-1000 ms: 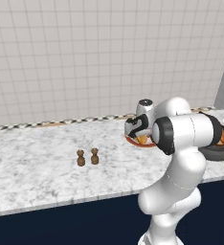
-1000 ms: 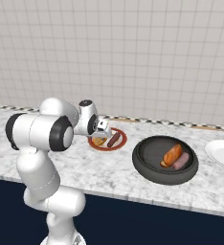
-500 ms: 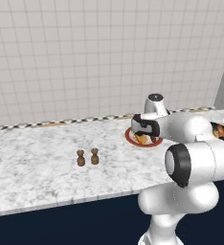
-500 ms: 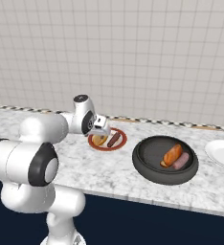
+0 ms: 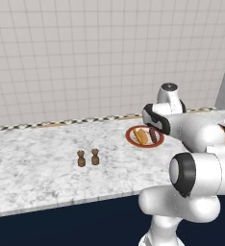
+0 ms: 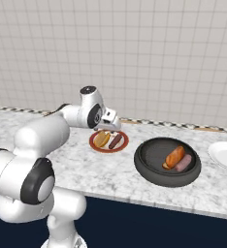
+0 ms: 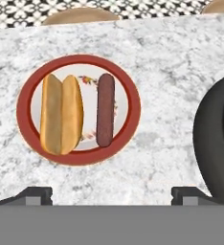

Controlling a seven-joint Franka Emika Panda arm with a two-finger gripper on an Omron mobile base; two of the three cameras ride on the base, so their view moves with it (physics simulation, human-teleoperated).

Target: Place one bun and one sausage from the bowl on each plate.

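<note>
A red-rimmed plate lies on the marble counter with a bun and a sausage side by side on it. My gripper hangs open above the plate's near edge, with nothing between its fingertips. To the right, the dark bowl holds a second bun and a second sausage. A plain white plate sits bare beside the bowl at the far right. In the left base view the red-rimmed plate shows just below my gripper.
Two small brown shakers stand on the counter left of the plate. A tiled wall with a patterned strip backs the counter. The counter's front edge runs close to my base.
My hand has lifted up and away from the red-rimmed plate while the elbow swung down and forward. The bun and sausage have stayed on the plate.
</note>
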